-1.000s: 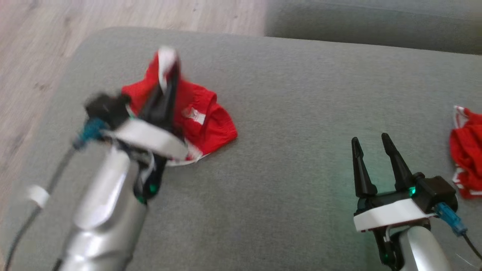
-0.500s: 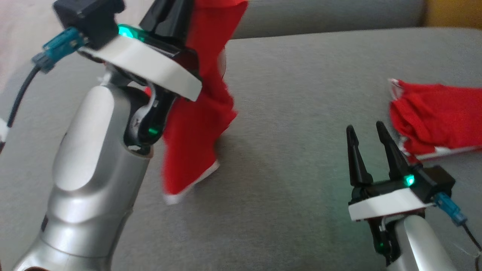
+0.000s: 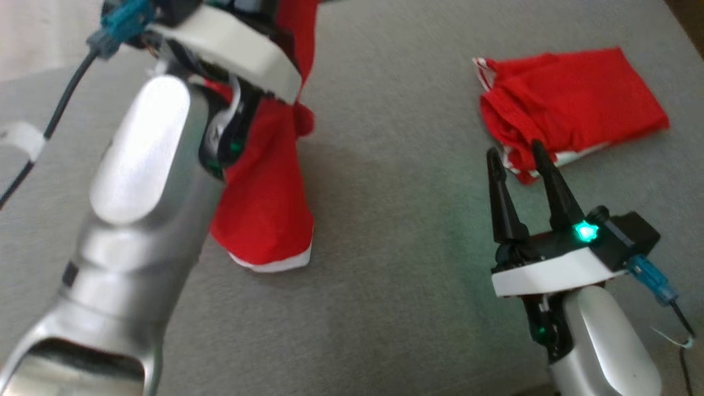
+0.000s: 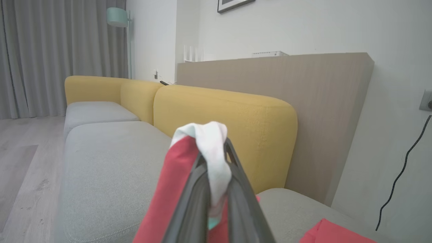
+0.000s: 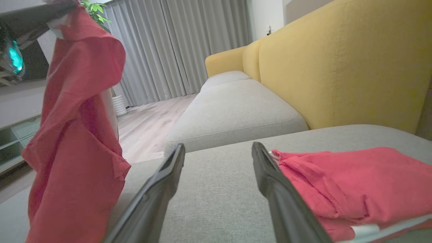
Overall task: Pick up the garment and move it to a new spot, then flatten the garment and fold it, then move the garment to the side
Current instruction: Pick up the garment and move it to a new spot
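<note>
The garment point(image 3: 264, 209) is red with white trim and hangs lengthwise from my left gripper point(image 4: 214, 148), which is shut on its white waistband point(image 4: 211, 138). In the head view my left arm point(image 3: 137, 181) rises at the left, with the cloth draped down its right side and the white hem point(image 3: 272, 265) low over the grey cushion. In the right wrist view the same garment point(image 5: 74, 135) hangs at the left. My right gripper point(image 3: 514, 151) stands open over the cushion at the right, nothing between its fingers point(image 5: 152, 199).
A second red garment point(image 3: 572, 99) lies folded on the grey sofa cushion point(image 3: 396, 220), just beyond my right gripper's fingertips; it also shows in the right wrist view as a folded red garment point(image 5: 354, 182). A yellow backrest point(image 4: 222, 111) runs behind the seat. Wooden floor point(image 5: 145, 128) lies past the cushion's edge.
My left gripper has lifted the garment off the cushion, so it now hangs stretched out. The head camera has shifted. My right gripper has stayed open.
</note>
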